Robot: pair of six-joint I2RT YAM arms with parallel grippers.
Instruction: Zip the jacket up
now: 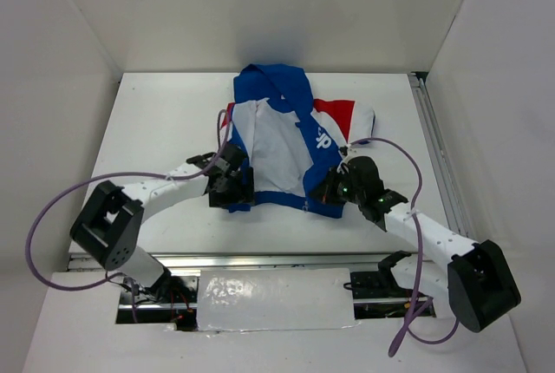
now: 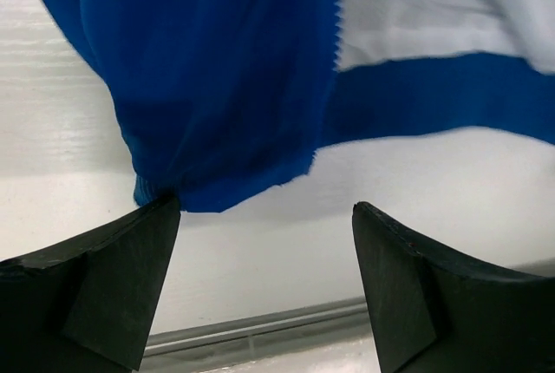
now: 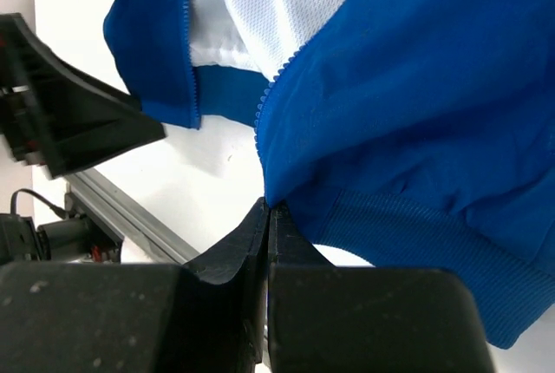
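Observation:
The royal-blue jacket (image 1: 286, 143) lies unzipped in the middle of the table, with its pale lining (image 1: 270, 143) showing, the hood at the far end and a red-and-white sleeve to the right. My left gripper (image 1: 232, 186) is open at the jacket's lower left corner. In the left wrist view the blue hem corner (image 2: 186, 186) touches the left fingertip (image 2: 160, 217), and nothing is between the jaws (image 2: 267, 212). My right gripper (image 1: 329, 189) is shut on the bottom corner of the jacket's right front panel (image 3: 364, 130), beside the zipper teeth (image 3: 264, 104), with its jaws together (image 3: 270, 210).
A metal rail (image 1: 260, 260) runs along the table's near edge, and another (image 1: 434, 147) along the right side. White walls enclose the table on three sides. Purple cables (image 1: 52, 208) loop from both arms. The left gripper (image 3: 69, 121) shows in the right wrist view.

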